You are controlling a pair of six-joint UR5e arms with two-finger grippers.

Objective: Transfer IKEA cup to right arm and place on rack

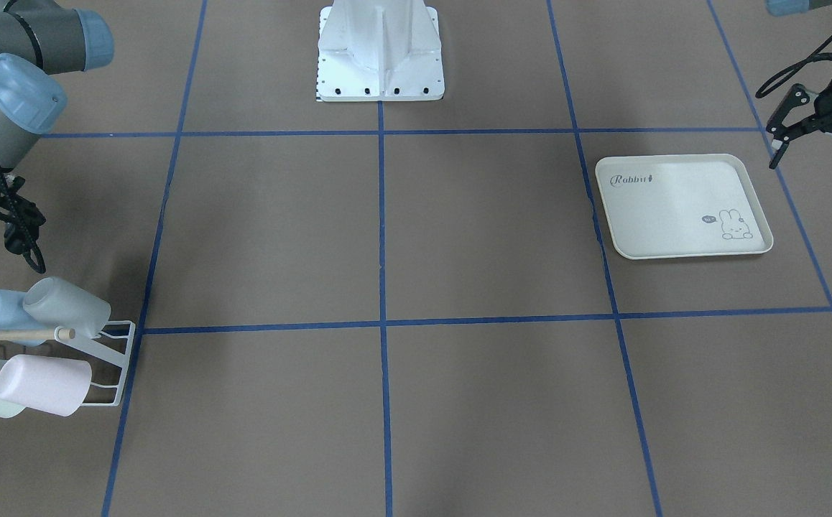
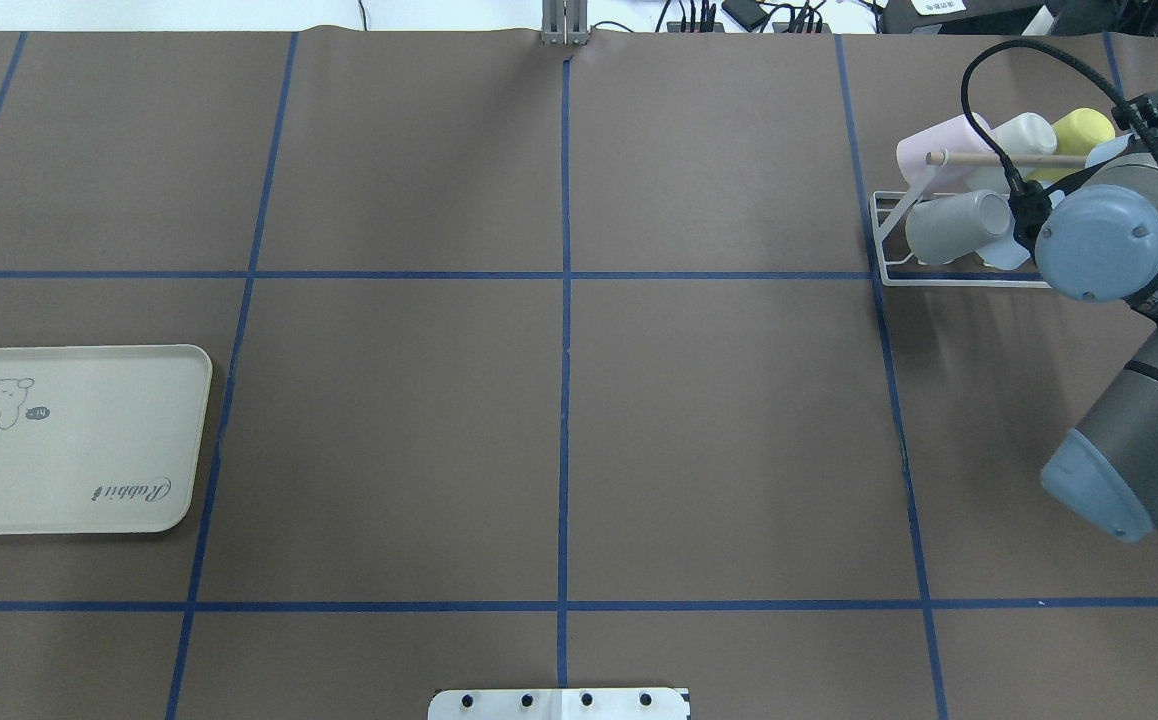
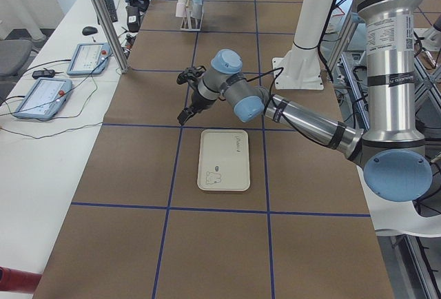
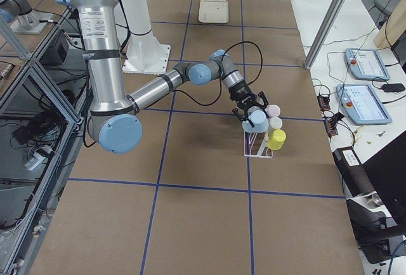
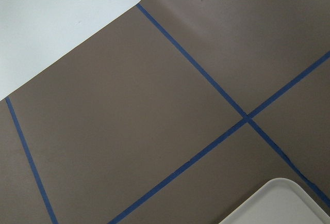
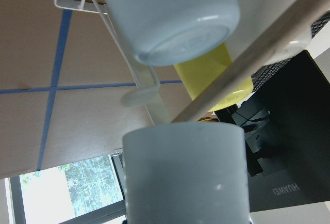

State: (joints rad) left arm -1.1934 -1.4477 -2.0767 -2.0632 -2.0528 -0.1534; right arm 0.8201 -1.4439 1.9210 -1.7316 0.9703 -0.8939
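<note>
The white wire rack (image 2: 959, 283) stands at the table's far right with a pale wooden dowel (image 2: 999, 158) and several pastel cups on it. It also shows in the front-facing view (image 1: 118, 359). My right arm (image 2: 1099, 240) reaches over the rack and hides its own gripper from above. In the exterior right view my right gripper (image 4: 248, 105) is right at a light-blue cup (image 4: 257, 121); I cannot tell whether it is open or shut. That cup (image 6: 183, 177) fills the bottom of the right wrist view. My left gripper (image 1: 817, 172) is open and empty.
The cream rabbit-print tray (image 1: 682, 208) lies bare on the table, just inward of my left gripper. The white robot base (image 1: 380, 57) stands at the middle of the table's robot-side edge. Grey (image 2: 949, 225), pink (image 2: 939, 150) and yellow (image 2: 1079, 130) cups hang on the rack.
</note>
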